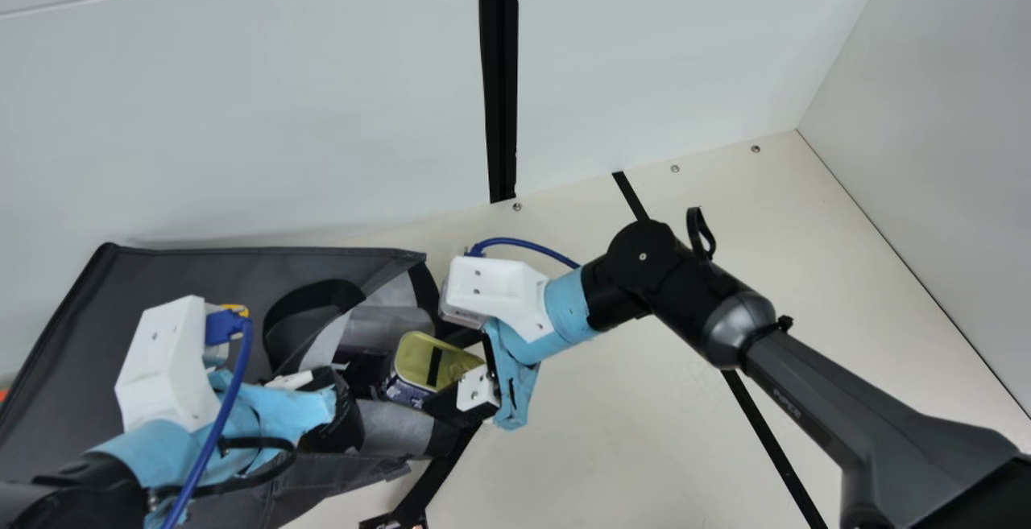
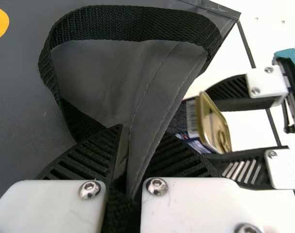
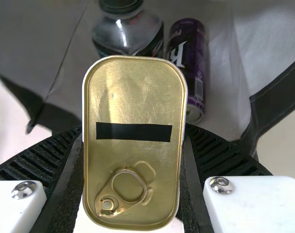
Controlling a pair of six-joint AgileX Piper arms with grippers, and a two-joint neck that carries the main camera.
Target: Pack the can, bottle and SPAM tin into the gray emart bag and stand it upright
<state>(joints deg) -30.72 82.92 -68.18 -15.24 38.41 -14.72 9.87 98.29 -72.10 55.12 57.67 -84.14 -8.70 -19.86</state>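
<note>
Cream desk (image 1: 628, 408). Gray bag (image 1: 72, 336) at left; bottle (image 3: 128, 36) and can (image 3: 188, 58) inside, beyond SPAM tin (image 1: 427, 358) at its mouth. Lid faces outward, long axis far-left to near-right. Right pincer (image 1: 435, 374), part-open, grips tin; left pincer (image 1: 346, 412) clamps bag edge.

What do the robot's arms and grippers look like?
The left arm and right arm are black and gray, with light-blue wrapping, white housings and blue cables. The left gripper and right gripper have black ribbed fingers and white plates with silver screws.
</note>
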